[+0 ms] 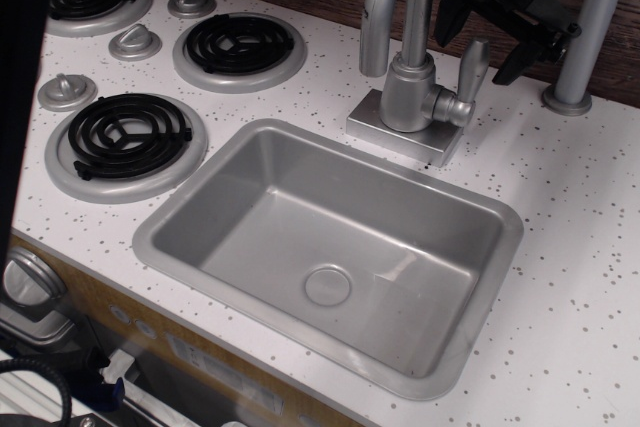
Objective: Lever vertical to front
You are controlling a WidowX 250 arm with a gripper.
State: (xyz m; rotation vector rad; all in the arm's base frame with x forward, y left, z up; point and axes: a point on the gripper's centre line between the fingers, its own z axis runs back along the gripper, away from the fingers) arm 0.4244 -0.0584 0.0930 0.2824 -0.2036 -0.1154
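Observation:
The lever (471,72) is a short silver-grey paddle standing nearly upright on the right side of the faucet body (408,92), joined to it by a small round hub (455,107). My black gripper (474,55) hangs open at the top right, above and behind the lever's tip. One finger (445,19) is left of the lever top and the other finger (512,62) is right of it. Neither finger touches the lever. The gripper holds nothing.
The curved silver spout (385,2) rises left of the lever. A grey sink basin (200,202) lies in front. Black coil burners (128,132) and silver stove knobs (66,89) are at the left. A grey post (585,37) stands at the right.

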